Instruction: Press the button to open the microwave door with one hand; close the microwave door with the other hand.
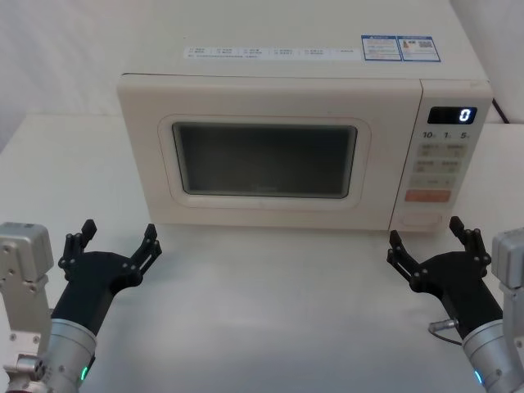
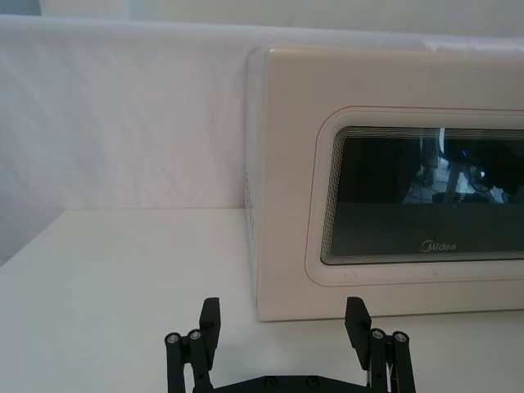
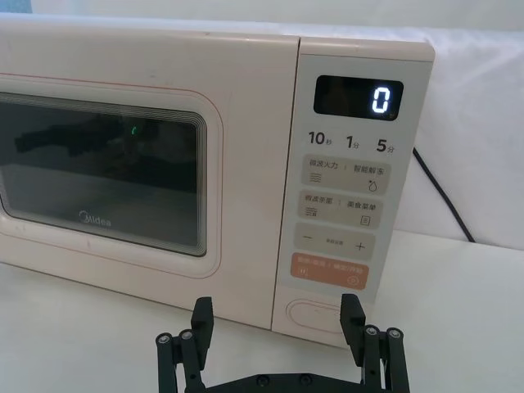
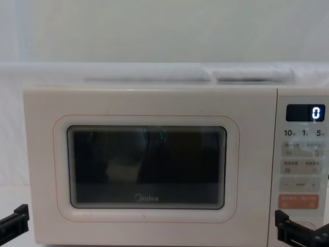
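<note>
Two hands spread: left hand (image 1: 115,243), right hand (image 1: 427,241) | microwave door (image 1: 266,155) shut | button (image 3: 319,313) cream

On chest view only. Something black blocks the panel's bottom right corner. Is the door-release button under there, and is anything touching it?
Observer: Yes. The right wrist view shows the button, a wide cream pill just below the orange key, and nothing touches it.
Operator: What's the black thing?
Observer: It's the right end effector. Its fingers are open and it is over the table, short of the button and roughly in line with it.
Operator: And the left one?
Observer: The left end effector is open too. It is in front of the lower left corner of the microwave door, with a gap between them.
</note>
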{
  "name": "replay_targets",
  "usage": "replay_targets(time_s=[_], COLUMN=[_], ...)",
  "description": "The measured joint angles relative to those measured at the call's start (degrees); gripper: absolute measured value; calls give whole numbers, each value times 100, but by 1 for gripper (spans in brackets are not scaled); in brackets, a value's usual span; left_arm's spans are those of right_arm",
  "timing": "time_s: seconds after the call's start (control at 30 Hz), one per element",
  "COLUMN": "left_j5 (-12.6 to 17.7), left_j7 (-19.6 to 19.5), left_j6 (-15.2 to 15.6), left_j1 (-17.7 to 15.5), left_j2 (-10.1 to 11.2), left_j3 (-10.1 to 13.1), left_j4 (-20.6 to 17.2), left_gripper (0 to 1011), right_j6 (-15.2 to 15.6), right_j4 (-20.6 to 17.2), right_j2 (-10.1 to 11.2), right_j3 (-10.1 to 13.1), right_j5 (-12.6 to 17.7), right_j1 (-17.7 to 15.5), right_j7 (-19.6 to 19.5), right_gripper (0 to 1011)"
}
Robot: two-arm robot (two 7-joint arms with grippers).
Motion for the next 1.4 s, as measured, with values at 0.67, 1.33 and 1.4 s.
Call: replay_targets(time_s=[0.67, 1.33, 1.4], left_j5=[0, 0, 0], left_j7=[0, 0, 0], left_j6=[0, 0, 0], left_j1=[0, 0, 0], left_j2=[0, 0, 0], left_j3=[0, 0, 0], left_j4=[0, 0, 0], left_gripper=[1001, 1001, 1001], right_j6=[0, 0, 0], right_j4=[0, 0, 0], right_j2=[0, 0, 0], right_j3=[0, 0, 0], right_j5=[0, 0, 0], right_j1=[0, 0, 0], right_j7=[0, 0, 0], right_gripper=[1001, 1001, 999])
